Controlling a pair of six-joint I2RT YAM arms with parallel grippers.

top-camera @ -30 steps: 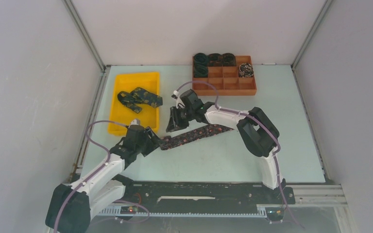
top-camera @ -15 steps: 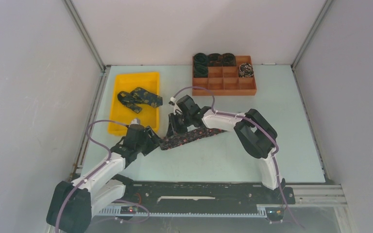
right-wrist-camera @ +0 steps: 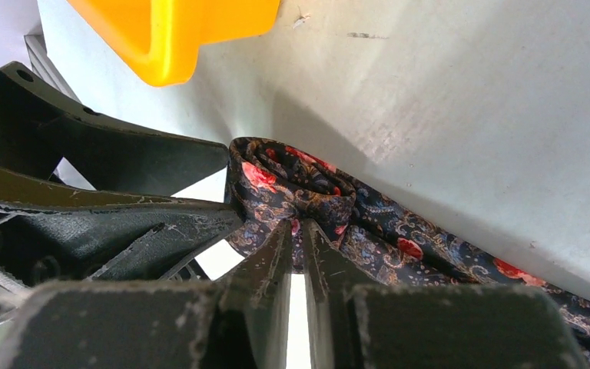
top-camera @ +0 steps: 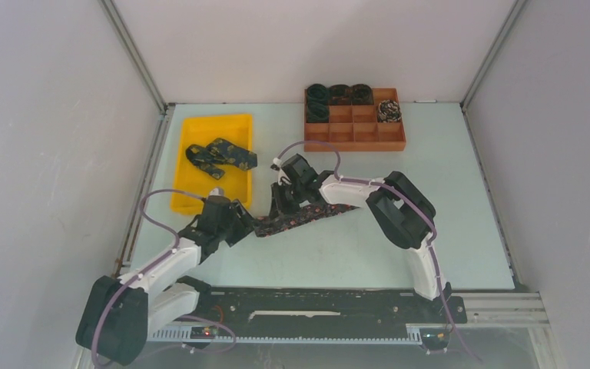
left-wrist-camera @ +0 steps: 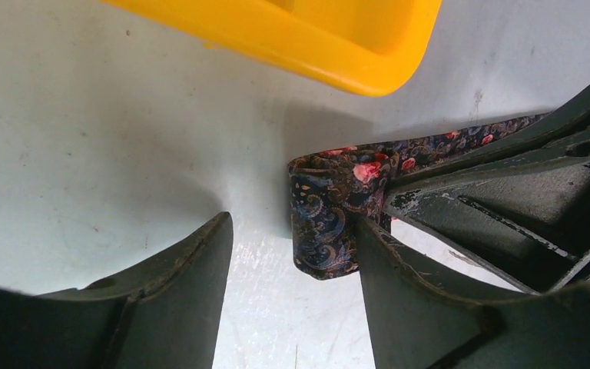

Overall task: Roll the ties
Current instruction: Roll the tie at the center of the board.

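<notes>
Lab robot cell: white panel walls (top-camera: pixel 38 154), aluminium frame (top-camera: pixel 137 61), mounting rail (top-camera: pixel 315 307).

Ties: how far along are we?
Done: five rolled coils sit in the orange tray. In hand: the paisley tie on the table has its end curled into a small roll; the right end effector pinches that roll, the left end effector stands open around it. Left: most of its length lies flat, and at least one unrolled tie waits in the yellow bin.
</notes>
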